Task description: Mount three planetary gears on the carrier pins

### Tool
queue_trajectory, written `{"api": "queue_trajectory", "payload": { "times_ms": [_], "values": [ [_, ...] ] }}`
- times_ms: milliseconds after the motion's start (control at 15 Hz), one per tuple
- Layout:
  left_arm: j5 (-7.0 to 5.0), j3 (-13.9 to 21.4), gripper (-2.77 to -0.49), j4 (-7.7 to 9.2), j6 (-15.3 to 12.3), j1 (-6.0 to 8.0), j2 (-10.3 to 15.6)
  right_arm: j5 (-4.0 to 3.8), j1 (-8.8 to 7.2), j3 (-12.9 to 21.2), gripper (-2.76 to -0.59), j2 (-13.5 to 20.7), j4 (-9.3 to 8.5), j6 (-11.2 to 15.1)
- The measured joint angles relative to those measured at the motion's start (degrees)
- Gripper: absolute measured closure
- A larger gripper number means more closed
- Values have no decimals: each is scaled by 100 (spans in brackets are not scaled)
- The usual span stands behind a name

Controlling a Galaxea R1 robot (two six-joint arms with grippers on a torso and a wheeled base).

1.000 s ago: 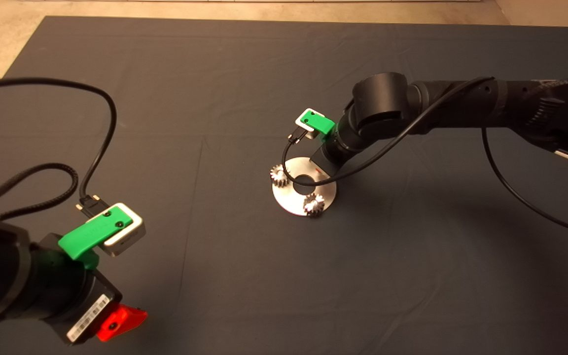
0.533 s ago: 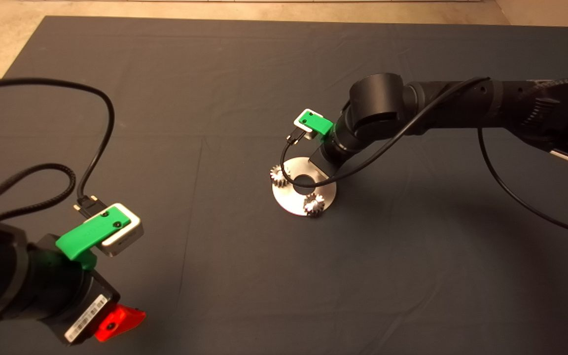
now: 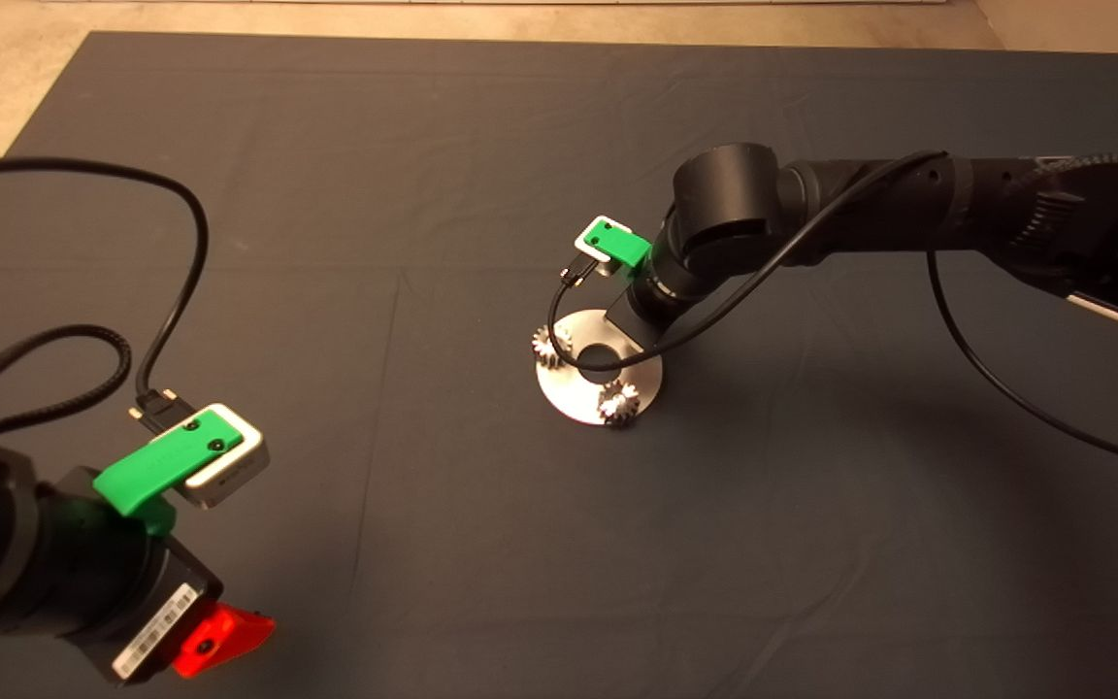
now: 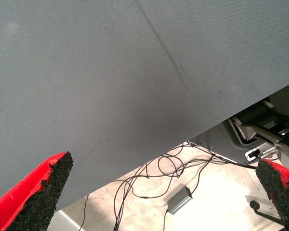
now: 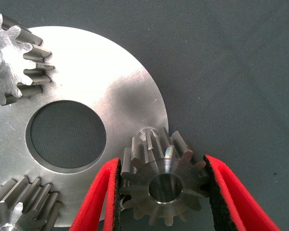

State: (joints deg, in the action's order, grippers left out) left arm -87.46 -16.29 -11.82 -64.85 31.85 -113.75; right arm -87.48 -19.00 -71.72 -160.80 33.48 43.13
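Note:
The shiny round disc (image 3: 569, 393) lies mid-mat with two planetary gears seated on carrier pins, one at its left edge (image 3: 549, 345) and one at its near edge (image 3: 619, 403). The right wrist (image 3: 661, 277) hangs over the disc's far right rim and hides the fingers in the head view. In the right wrist view my right gripper (image 5: 163, 162) is shut on a third gear (image 5: 164, 187), held tilted just over the last pin (image 5: 145, 131) at the disc's (image 5: 111, 82) edge. The other two gears (image 5: 9, 57) (image 5: 24, 207) show there too. My left gripper (image 3: 224, 636) waits open at the mat's lower left.
Black cables loop over the mat's left side (image 3: 180, 291) and from the right arm across the disc (image 3: 608, 364). The left wrist view shows the mat's edge (image 4: 183, 139) and floor beyond with loose cables (image 4: 154, 178).
The right arm has crept a little to the left over the disc, still gripping the gear. The left arm has drawn back slightly toward the lower left.

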Motion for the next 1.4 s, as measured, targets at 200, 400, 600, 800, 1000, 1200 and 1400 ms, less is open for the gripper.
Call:
{"api": "queue_trajectory", "payload": {
  "times_ms": [200, 400, 600, 800, 1000, 1200, 1400],
  "values": [
    [0, 0, -277, 47, 20, 13, 61, 5, 1, -20, -95, 16, -25, 26],
    [0, 0, -277, 91, 46, 13, 91, 41, 9, -48, -94, 52, -33, 42],
    [2, 0, -277, 96, 63, 13, 91, 72, 13, -94, -95, 65, -96, 48],
    [0, 0, -277, 100, 66, 13, 91, 156, 9, -141, -95, 97, -154, 48],
    [0, 0, -277, 106, 66, 13, 94, 195, -7, -215, -95, 96, -261, 48],
    [2, 0, -277, 117, 66, 13, 91, 228, -42, -388, -95, 59, -444, 39],
    [2, 0, -277, 122, 67, 13, 94, 261, -71, -512, -95, 35, -606, 35]
  ]
}}
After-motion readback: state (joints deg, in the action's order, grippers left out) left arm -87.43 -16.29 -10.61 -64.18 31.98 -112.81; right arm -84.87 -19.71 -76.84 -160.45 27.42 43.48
